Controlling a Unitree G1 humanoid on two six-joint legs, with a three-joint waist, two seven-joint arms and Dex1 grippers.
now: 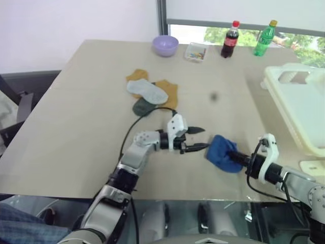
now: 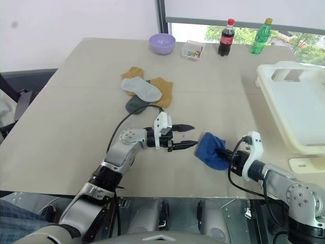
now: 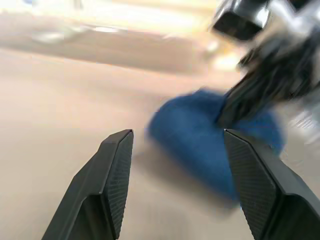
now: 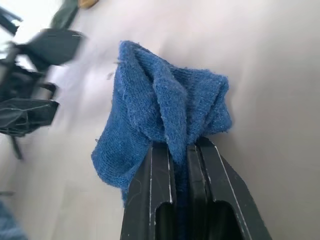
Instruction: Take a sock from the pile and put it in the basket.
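A blue sock (image 1: 222, 151) hangs bunched from my right gripper (image 4: 179, 150), which is shut on it at the table's front right. My left gripper (image 1: 199, 139) stands open just to the sock's left, its fingers (image 3: 114, 170) level and pointing at it without touching. The pile (image 1: 151, 92) of mustard, grey and dark green socks lies in the middle of the table, beyond my left arm. The cream-white basket (image 1: 304, 109) stands at the table's right edge, behind and to the right of my right gripper.
A lilac bowl (image 1: 165, 44), a small clear box (image 1: 195, 52), a cola bottle (image 1: 230, 39) and a green bottle (image 1: 265, 38) line the far edge. A white lid piece (image 1: 312, 166) lies by the basket. A chair (image 1: 20, 101) stands left of the table.
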